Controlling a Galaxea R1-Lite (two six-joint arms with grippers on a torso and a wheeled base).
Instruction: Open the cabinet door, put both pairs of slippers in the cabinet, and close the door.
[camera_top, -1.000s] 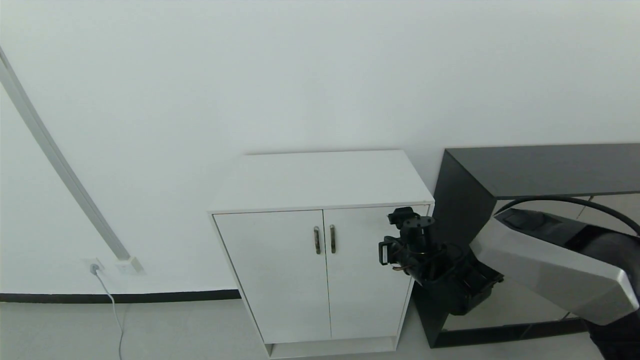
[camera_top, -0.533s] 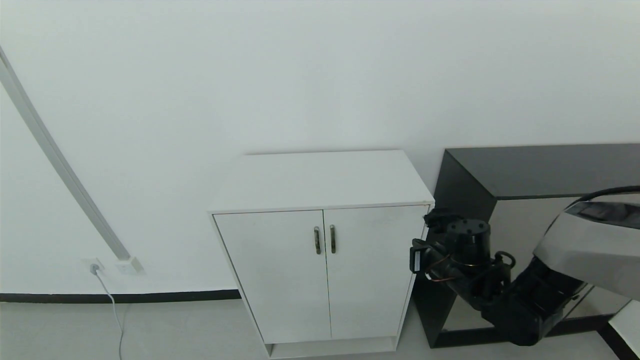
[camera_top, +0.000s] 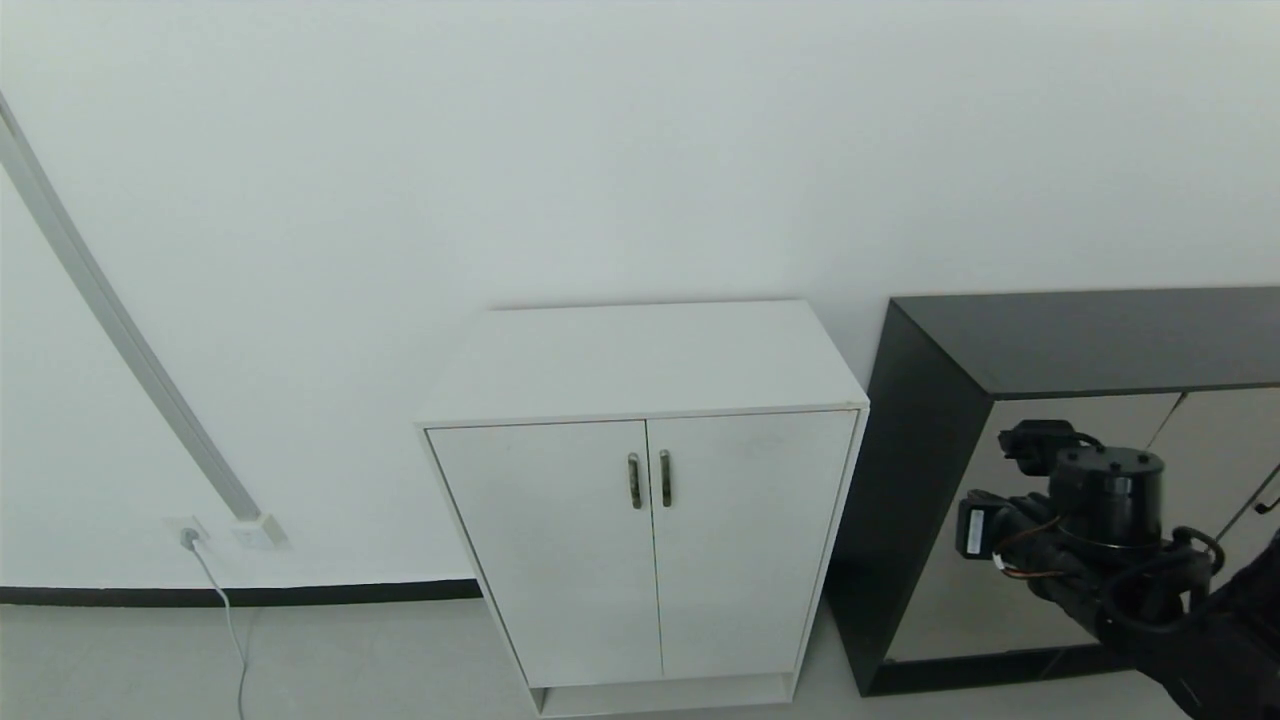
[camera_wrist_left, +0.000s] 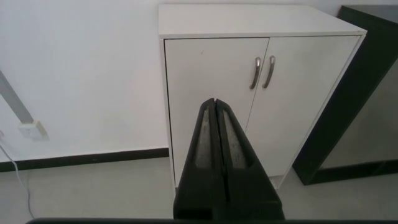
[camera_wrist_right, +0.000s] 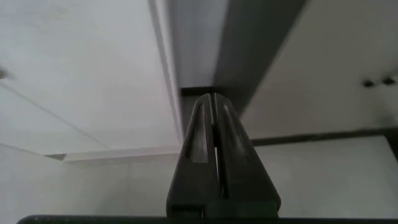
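The white cabinet (camera_top: 640, 362) stands against the wall with both doors closed. Its two metal handles (camera_top: 634, 480) sit side by side at the middle seam. My right arm's wrist (camera_top: 1095, 520) hangs right of the cabinet, in front of the black unit. In the right wrist view my right gripper (camera_wrist_right: 215, 99) is shut and holds nothing, pointing at the gap between the cabinet's white side (camera_wrist_right: 81, 74) and the black unit (camera_wrist_right: 249, 43). My left gripper (camera_wrist_left: 214, 102) is shut and empty, held back from the cabinet (camera_wrist_left: 211, 68) and facing its left door.
A black unit with light grey fronts (camera_top: 1050, 340) stands a small gap away from the cabinet's right side. A wall socket with a cable (camera_top: 188, 537) and a slanted grey conduit (camera_top: 110, 310) are at the left. Bare floor (camera_top: 350, 660) lies in front and to the left.
My right arm has swung right, from in front of the cabinet's right door to in front of the black unit. The doors stayed closed.
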